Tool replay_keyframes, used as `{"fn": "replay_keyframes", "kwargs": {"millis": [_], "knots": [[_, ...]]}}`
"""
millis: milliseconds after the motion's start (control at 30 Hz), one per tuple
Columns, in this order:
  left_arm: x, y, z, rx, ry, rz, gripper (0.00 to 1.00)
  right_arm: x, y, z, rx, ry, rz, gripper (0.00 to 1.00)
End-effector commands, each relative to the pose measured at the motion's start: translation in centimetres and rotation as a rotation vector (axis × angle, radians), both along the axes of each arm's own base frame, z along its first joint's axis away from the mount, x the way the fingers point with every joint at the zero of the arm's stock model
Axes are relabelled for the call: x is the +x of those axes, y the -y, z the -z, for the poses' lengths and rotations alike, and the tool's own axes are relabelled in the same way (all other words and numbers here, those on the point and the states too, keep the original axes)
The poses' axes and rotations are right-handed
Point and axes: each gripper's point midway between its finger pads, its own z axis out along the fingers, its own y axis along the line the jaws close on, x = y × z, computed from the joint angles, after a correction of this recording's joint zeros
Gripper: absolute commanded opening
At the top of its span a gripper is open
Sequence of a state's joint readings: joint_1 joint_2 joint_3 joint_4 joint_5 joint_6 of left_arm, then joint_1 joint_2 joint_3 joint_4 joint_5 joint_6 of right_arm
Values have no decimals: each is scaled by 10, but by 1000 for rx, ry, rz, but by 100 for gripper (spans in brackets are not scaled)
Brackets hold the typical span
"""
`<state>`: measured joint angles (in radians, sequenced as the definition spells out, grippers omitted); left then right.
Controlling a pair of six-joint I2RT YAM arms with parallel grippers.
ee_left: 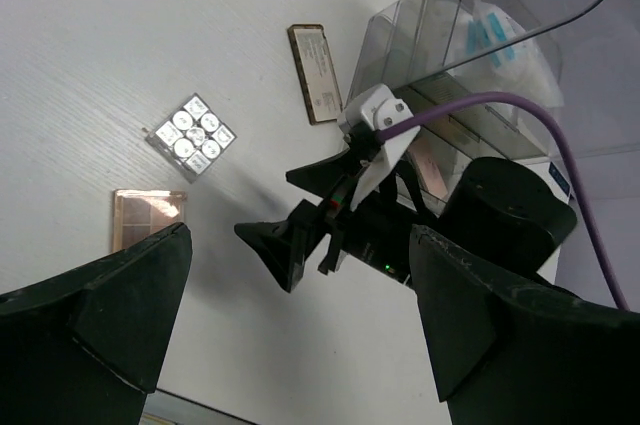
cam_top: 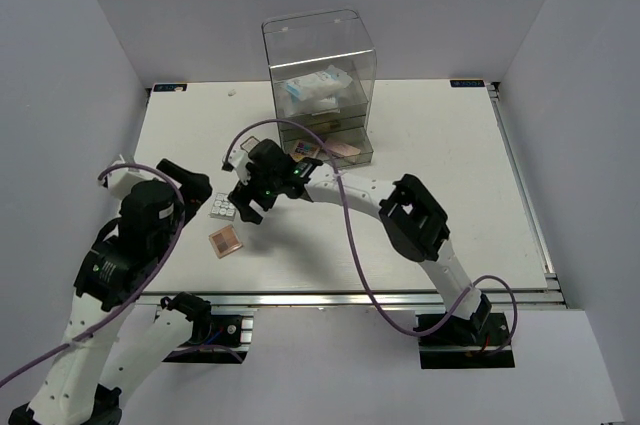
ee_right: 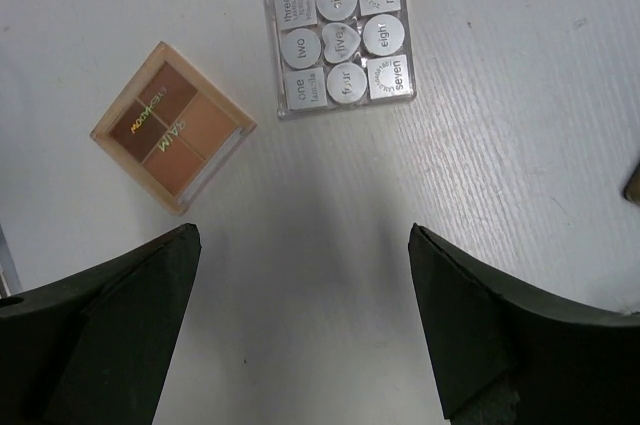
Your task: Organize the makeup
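Right tool [cam_top: 246,206] hangs just beside the white-grid palette [cam_top: 222,208], peach palette [cam_top: 226,242] near.

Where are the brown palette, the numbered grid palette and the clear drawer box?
brown palette [ee_right: 172,140], right wrist view, centre of lid.
grid palette [ee_right: 338,42], right wrist view, middle heart-shaped pan.
drawer box [cam_top: 318,50], top view, upper front wall.

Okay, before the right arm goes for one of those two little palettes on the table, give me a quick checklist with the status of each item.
1. Right tool open and empty: ok.
2. Left tool open and empty: ok.
3. Clear square palette with white numbered pans lying flat, nothing on top: ok.
4. Peach four-pan palette lying apart from it: ok.
5. One palette centred under the right tool: not ok, both lie ahead of it.
6. Free room in the tall clear acrylic drawer box: cannot tell.
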<state>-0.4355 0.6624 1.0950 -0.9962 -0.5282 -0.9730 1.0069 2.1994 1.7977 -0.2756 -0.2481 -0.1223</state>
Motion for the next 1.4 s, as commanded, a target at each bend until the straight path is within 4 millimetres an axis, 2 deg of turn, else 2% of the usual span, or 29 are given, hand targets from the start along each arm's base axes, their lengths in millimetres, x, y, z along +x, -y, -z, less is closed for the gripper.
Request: {"fn": "replay_keyframes", "kwargs": {"millis": [0,100,167,200,267,300,500,833,1267,1367], "knots": [[-18,-18,1,33,-24,-45,98,4,-21,-6,14,38,52,89],[-25,-19,7,18,-34,-48,98,10,-38,-7,55,98,73,89],[-30,-20,12,3,-46,-57,98,20,-53,-18,110,152,84,89],[-32,-21,14,3,-52,-58,98,23,-58,-7,103,161,78,89],[-36,-23,14,-15,-44,-67,98,33,-70,-16,137,190,83,89],[-39,-25,15,-14,-50,-72,98,34,-74,-4,125,189,76,89],[-51,-32,17,-27,-57,-96,98,37,-89,9,147,202,44,89],[-49,-29,25,-31,-69,-94,98,39,-93,28,132,229,8,89],[-45,-25,34,-40,-86,-90,98,27,-85,69,62,165,-44,89],[-44,-24,38,-41,-96,-89,98,24,-82,77,38,165,-56,83]]}}
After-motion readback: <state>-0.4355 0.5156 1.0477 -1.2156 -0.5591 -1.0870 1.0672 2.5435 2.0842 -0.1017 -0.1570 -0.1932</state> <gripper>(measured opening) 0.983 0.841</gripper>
